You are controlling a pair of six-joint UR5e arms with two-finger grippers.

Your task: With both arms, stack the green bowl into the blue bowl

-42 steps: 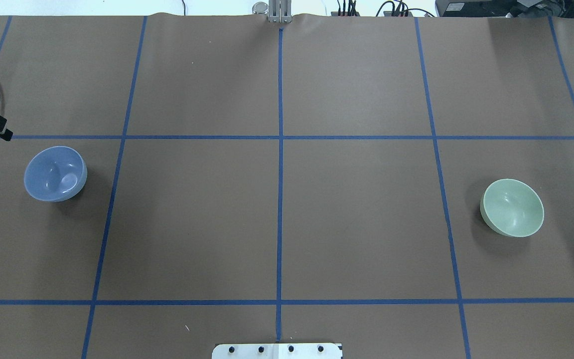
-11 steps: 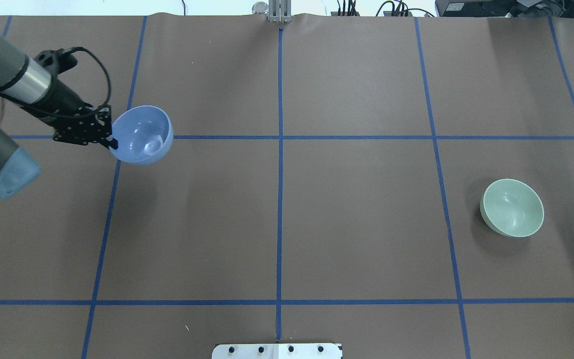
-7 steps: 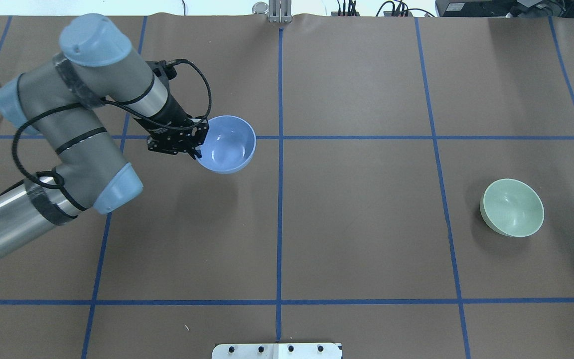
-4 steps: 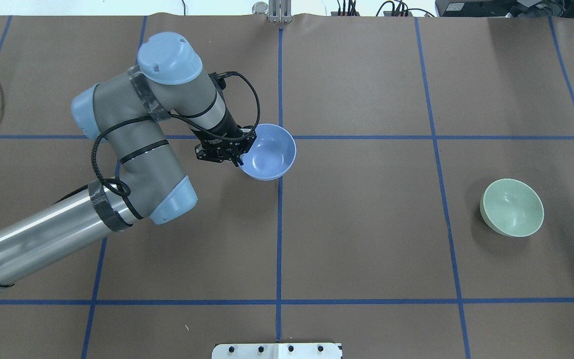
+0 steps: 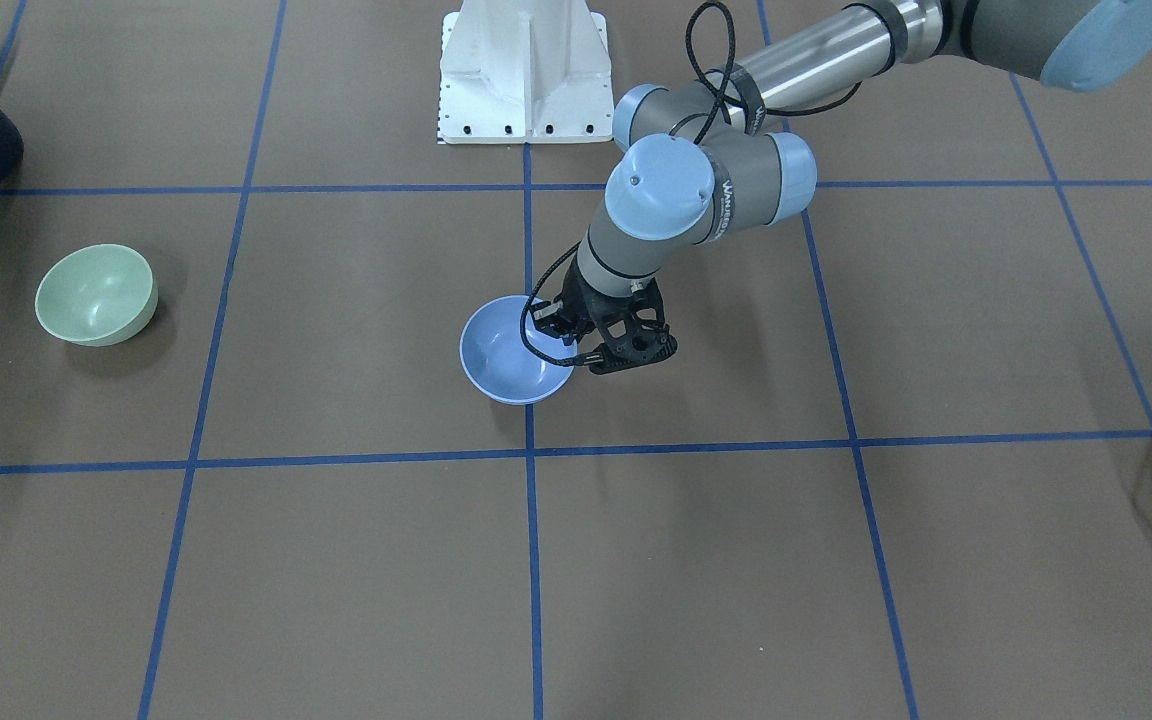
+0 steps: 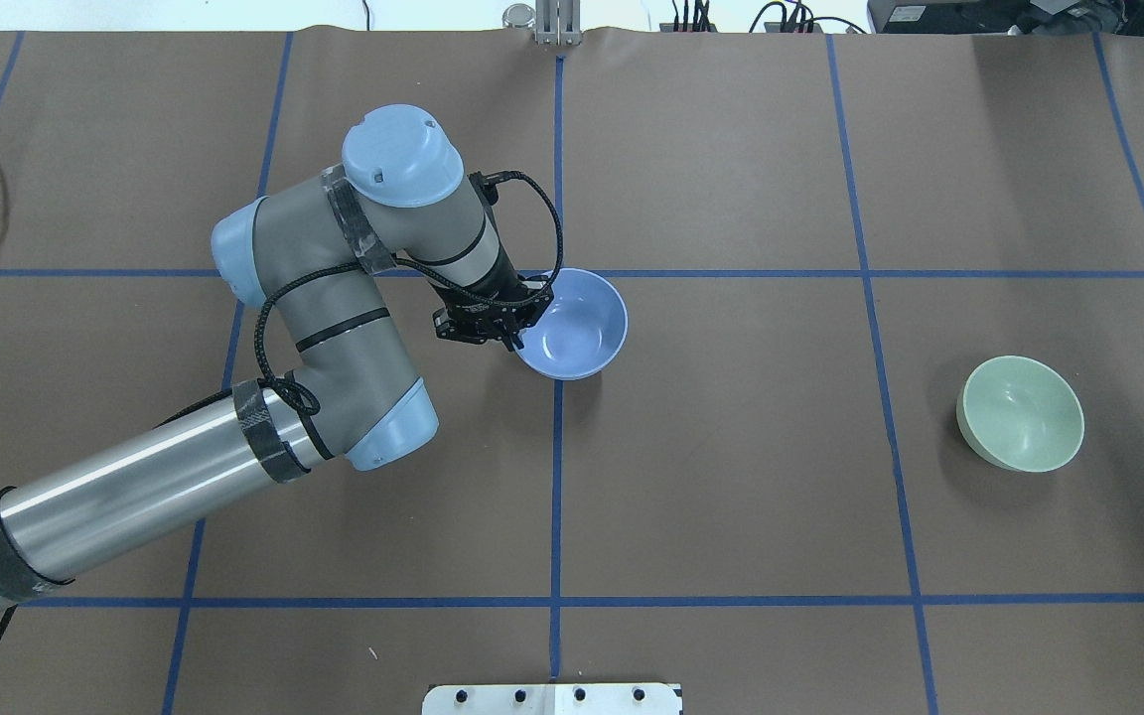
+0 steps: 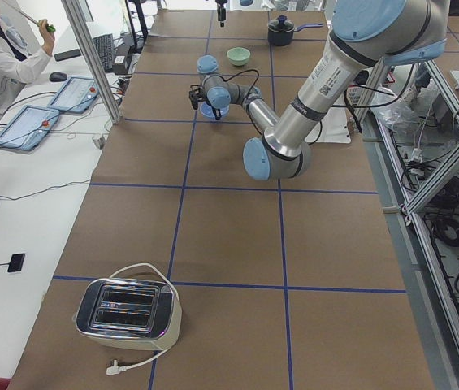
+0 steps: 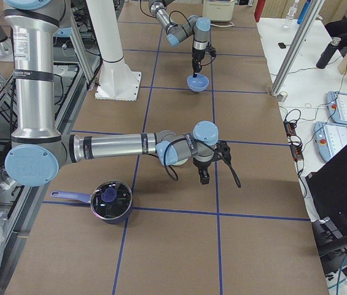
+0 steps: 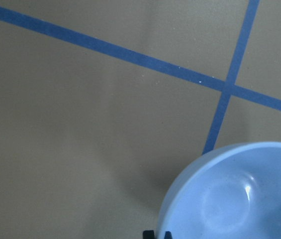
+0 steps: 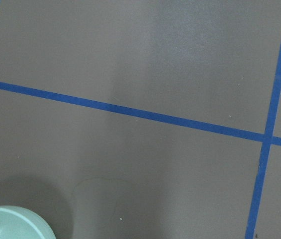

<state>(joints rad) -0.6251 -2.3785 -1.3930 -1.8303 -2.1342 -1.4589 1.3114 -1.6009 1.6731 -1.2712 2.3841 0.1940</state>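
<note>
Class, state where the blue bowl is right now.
In the overhead view the blue bowl is near the middle, over the centre tape line, its rim pinched by the left gripper; the green bowl lies far to its right.

I record the pale periwinkle-blue glossy bowl (image 6: 577, 323) near the middle of the brown paper-covered table (image 6: 731, 477), over the blue tape centre line (image 6: 556, 497), on the robot's side of the far cross line; whether it touches the table I cannot tell; the left gripper (image 6: 516, 338) clamps its rim on the robot's left side. The pale mint-green glossy bowl (image 6: 1021, 413) lies well apart to the robot's right, slightly nearer the robot; the right gripper (image 8: 205, 178) hangs near it, farther right and farther out. The dark lidded saucepan (image 8: 109, 203) sits at the table's right end, robot's side; the chrome toaster (image 7: 127, 313) at the left end, operators' side.
</note>
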